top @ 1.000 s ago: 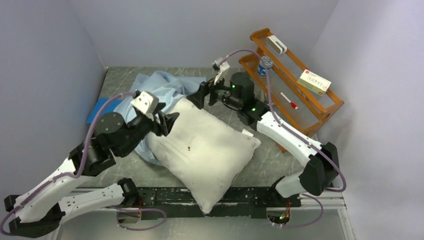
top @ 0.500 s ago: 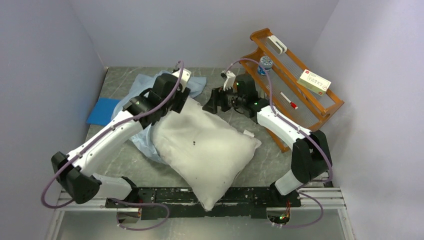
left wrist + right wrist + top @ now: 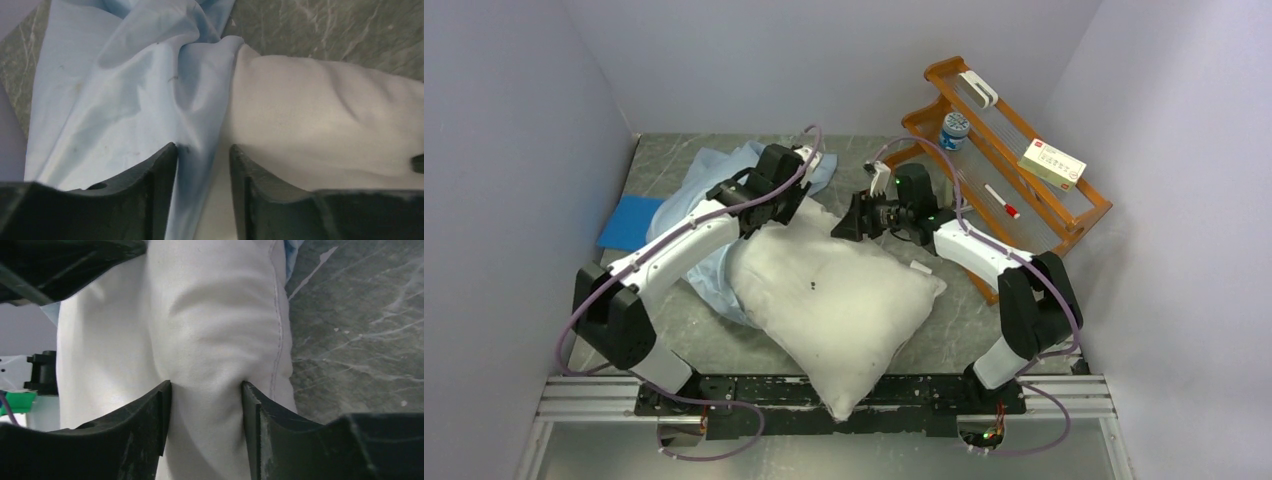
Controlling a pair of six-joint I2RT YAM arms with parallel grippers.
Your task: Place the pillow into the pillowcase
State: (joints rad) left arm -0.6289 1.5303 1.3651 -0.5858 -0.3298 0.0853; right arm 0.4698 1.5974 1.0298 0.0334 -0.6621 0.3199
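- Plainly, the pillow (image 3: 834, 300) lies slantwise across the middle of the bench (image 3: 949, 325), with its near corner at the bench's front edge and its far end against the pillowcase (image 3: 686, 192)
- The pillowcase is bunched at the far left, partly under the pillow's left side; none of the pillow looks properly inside it yet
- The right claw (image 3: 205, 385) is clamped on the pillow's far edge, its fingers sunk into the stuffing beside the seam
- The left claw (image 3: 201, 150) stands with its fingers apart, a fold of blue cloth and the pillow's rim between them; whether it bites I cannot tell
- The step in hand seems to be opening the sack's mouth over the far end
- To do it well, the left claw should take one layer of hem only, never the pillow with it, and lift it wide
- The right claw should then squeeze the corner narrow and feed it under that lifted hem
- The pillow is plump, white and springy, dimpling under pressure; the pillowcase is thin, limp and creased, likely to slip or fold shut
- Further out lie a flat blue mat (image 3: 629, 222) at the left and an orange wooden rack (image 3: 1024, 200) at the right
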